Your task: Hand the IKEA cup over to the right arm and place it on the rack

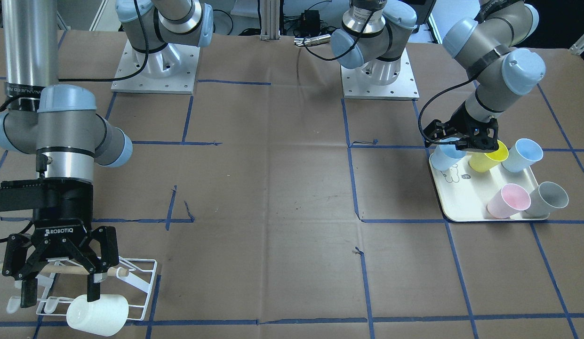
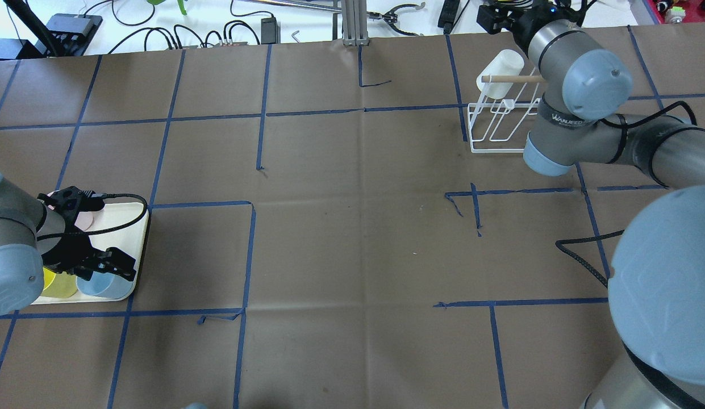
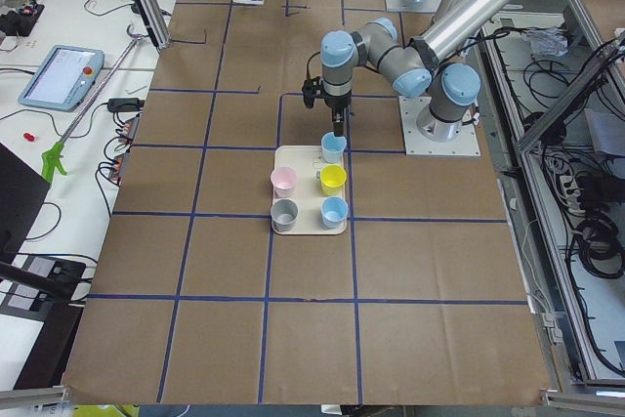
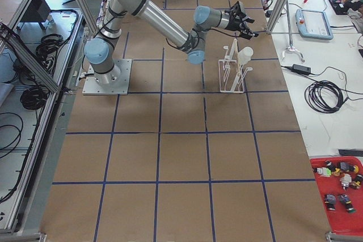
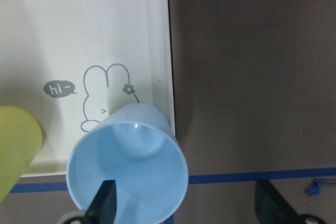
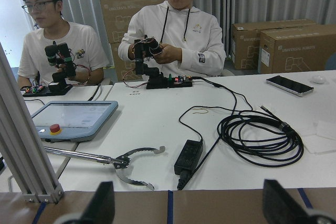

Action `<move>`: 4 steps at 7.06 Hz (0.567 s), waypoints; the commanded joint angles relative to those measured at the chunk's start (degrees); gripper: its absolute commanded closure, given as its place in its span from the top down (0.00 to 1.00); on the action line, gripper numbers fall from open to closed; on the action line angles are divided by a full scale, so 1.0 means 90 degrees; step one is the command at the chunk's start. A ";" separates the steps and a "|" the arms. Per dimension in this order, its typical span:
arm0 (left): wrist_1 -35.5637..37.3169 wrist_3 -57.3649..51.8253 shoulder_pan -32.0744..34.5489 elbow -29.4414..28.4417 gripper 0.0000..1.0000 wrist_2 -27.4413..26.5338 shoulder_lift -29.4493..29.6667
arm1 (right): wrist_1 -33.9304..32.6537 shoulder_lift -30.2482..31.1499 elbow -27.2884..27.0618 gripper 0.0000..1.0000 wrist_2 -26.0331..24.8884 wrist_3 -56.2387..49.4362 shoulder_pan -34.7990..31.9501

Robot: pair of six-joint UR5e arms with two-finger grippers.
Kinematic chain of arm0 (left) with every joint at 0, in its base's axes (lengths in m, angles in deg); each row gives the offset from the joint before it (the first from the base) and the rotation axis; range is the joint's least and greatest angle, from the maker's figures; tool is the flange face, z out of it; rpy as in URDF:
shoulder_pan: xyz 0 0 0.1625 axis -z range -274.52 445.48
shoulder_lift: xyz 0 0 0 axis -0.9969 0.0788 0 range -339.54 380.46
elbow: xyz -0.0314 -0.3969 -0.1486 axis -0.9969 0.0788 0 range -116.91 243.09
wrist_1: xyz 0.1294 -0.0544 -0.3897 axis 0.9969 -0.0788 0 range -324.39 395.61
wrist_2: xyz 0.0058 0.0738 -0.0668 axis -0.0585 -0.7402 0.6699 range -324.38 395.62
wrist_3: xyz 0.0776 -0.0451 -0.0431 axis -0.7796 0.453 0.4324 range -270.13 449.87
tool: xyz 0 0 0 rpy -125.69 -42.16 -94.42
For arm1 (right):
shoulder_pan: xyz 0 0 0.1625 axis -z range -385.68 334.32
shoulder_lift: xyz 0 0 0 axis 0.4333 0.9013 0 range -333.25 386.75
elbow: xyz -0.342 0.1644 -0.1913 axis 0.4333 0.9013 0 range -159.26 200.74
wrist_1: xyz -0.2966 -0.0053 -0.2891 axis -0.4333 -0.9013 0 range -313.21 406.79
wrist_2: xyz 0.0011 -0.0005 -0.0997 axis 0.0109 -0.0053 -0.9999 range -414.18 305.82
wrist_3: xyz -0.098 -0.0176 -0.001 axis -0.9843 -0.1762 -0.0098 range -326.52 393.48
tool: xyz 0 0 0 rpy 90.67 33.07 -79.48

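My right gripper (image 1: pixel 59 292) hangs open and empty over the white wire rack (image 1: pixel 143 282) with its wooden rod. A white cup (image 1: pixel 98 314) sits tipped on a rack prong, just below one finger; it also shows in the overhead view (image 2: pixel 503 71). My left gripper (image 1: pixel 461 146) is open at the cream tray (image 1: pixel 466 202). In the left wrist view one finger (image 5: pixel 105 203) is above a light blue cup's mouth and the other (image 5: pixel 270 203) is outside it, over the table. The jaws are above the cup's wall without closing on it.
Also on the tray stand a yellow cup (image 1: pixel 488 157), a second light blue cup (image 1: pixel 522 155), a pink cup (image 1: pixel 508 201) and a grey cup (image 1: pixel 548 200). Two operators sit past the table's far edge in the right wrist view.
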 commanded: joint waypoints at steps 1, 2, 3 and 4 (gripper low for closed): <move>0.0082 -0.0021 0.0002 -0.0018 0.80 -0.0389 0.0141 | 0.0453 0.0778 -0.0163 1.00 -0.0007 0.0331 -0.0099; 0.0083 -0.0031 0.0002 -0.0018 0.59 -0.0402 0.0151 | 0.0455 0.1081 -0.0309 1.00 -0.0017 0.0390 -0.0186; 0.0063 -0.0031 0.0002 -0.0047 0.30 -0.0402 0.0151 | 0.0455 0.1354 -0.0629 1.00 -0.0007 0.0758 -0.0371; 0.0073 -0.0022 0.0002 -0.0086 0.09 -0.0402 0.0141 | 0.0455 0.1676 -0.0942 1.00 0.0012 0.1351 -0.0517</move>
